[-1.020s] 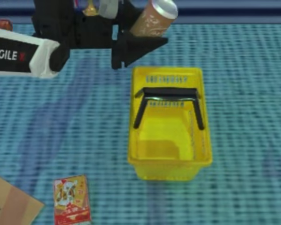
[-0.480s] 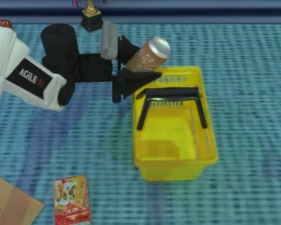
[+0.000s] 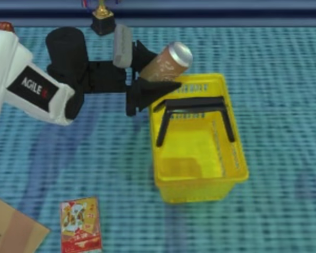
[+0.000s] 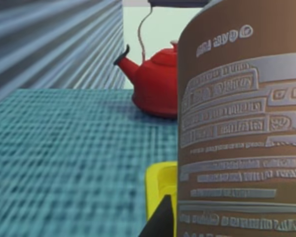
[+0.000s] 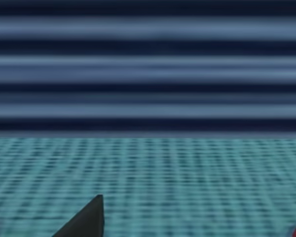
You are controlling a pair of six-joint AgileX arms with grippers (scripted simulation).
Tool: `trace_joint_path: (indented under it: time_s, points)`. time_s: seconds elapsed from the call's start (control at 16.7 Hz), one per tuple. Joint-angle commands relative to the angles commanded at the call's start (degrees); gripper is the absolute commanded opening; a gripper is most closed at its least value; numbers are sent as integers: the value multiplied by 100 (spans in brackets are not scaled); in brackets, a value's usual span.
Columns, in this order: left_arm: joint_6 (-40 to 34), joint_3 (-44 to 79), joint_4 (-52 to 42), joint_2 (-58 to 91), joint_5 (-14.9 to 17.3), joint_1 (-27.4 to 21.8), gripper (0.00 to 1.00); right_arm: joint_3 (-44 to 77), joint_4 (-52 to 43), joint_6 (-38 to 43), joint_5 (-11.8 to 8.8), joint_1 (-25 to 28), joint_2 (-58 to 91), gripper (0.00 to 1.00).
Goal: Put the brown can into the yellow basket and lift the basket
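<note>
Left end effector (image 3: 157, 74): clamped on brown can (image 3: 167, 61), tilted, at yellow basket (image 3: 229, 158) rim just below. Advise: centre over cavity, clear black handle (image 3: 194, 105), then release.

Even bright rendered light, soft faint shadows on the table (image 3: 284, 79), no glare

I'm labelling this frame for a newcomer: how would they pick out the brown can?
Find the big yellow basket right of the table's centre. At its far left corner the left gripper holds the brown can tilted in the air. It is the only silver-topped cylinder.
</note>
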Motion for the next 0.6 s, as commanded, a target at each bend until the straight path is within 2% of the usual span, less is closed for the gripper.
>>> trace_joint_path:
  time_s: [0.48,0.6]
  points:
    - [0,0,0,0,0,0,98,0,0,0,0,0,0,100]
    - [0,0,0,0,0,0,100,0,0,0,0,0,0,100]
